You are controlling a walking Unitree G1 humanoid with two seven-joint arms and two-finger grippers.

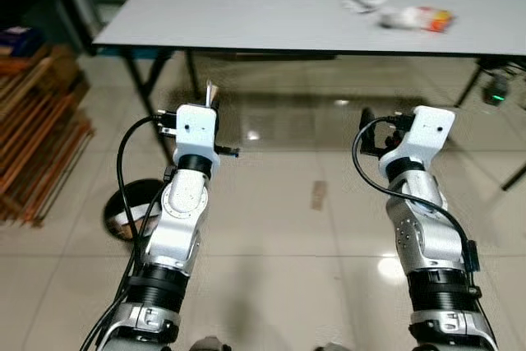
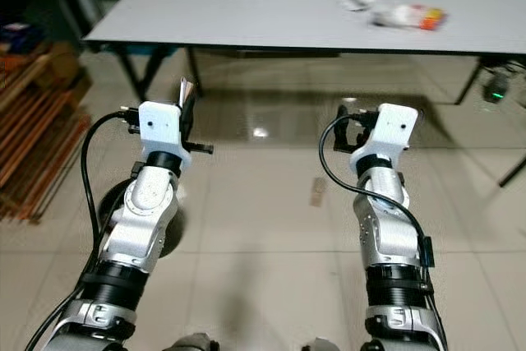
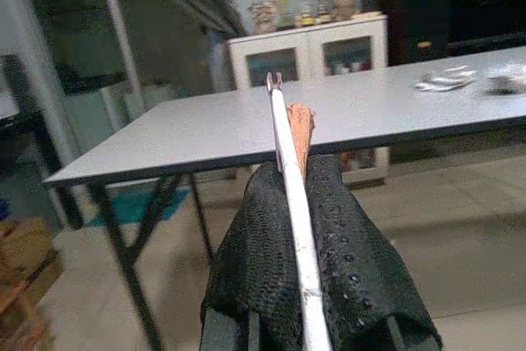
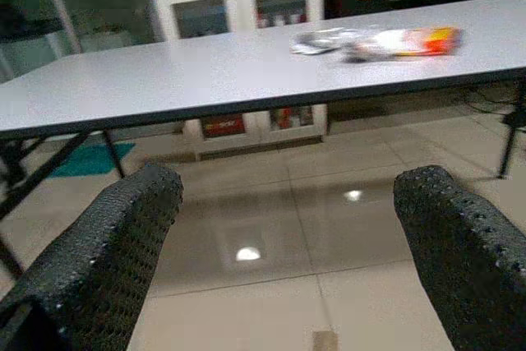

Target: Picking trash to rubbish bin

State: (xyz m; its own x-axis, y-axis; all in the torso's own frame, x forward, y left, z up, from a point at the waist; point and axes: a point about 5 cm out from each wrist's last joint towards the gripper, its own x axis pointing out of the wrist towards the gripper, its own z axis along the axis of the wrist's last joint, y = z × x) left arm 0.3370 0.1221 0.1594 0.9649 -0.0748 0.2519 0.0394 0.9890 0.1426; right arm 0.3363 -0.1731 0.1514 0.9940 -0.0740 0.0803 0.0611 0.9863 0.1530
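My left gripper (image 3: 296,177) is shut on a thin flat white scrap (image 3: 289,172), held edge-on, with a brown bit behind it. In the head views the scrap (image 1: 210,94) sticks up above the left wrist, in front of the grey table (image 1: 246,6). My right gripper (image 4: 288,195) is open with nothing between its fingers, raised before the table's front edge. On the table's far right lie a crumpled silver wrapper (image 1: 362,2) and a clear packet with orange and red print (image 1: 417,18). A round black bin (image 1: 122,213) stands on the floor at my left, partly hidden by the left arm.
A wooden rack (image 1: 33,137) stands at the far left. Black table legs (image 1: 156,88) come down on both sides. A small device with a green light (image 1: 496,92) sits under the table's right end. A small brown scrap (image 1: 318,195) lies on the shiny tiled floor.
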